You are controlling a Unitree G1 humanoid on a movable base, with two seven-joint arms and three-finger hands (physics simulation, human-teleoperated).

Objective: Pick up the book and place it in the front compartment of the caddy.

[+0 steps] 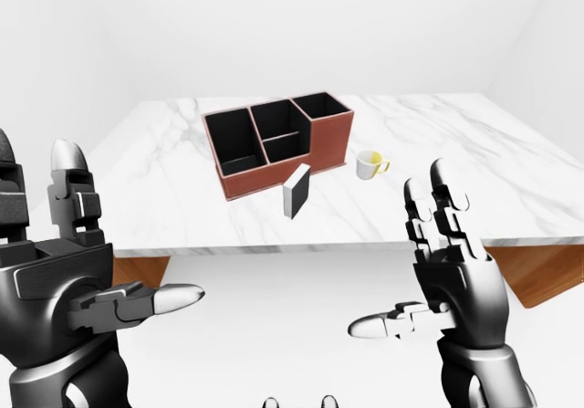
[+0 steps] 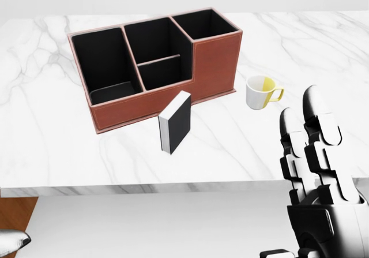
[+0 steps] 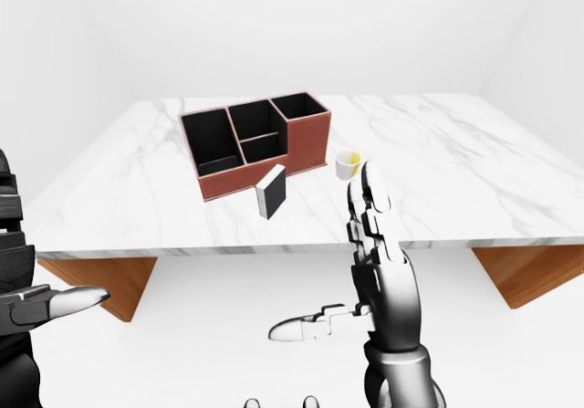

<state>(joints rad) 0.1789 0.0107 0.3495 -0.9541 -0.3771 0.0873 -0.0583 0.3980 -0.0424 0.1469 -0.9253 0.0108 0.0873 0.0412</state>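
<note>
Desk (image 2: 57, 142): white marble slab with grey veining and a brown wooden underside. Caddy (image 2: 214, 67): rectangular, reddish-brown leather-like shell, black lining, several open compartments, one taller at the 3 o'clock end. Book (image 2: 176, 122): black cover, white page edge, standing upright on the desk, just beside the caddy's near wall at 6 o'clock. Mug (image 2: 260, 92): white and yellow, at 3 o'clock of the book. Left robot hand (image 1: 87, 271) and right robot hand (image 1: 447, 271): both released, fingers extended, grasping nothing, off the desk. Eye views show both; the head view shows mainly the right one.
</note>
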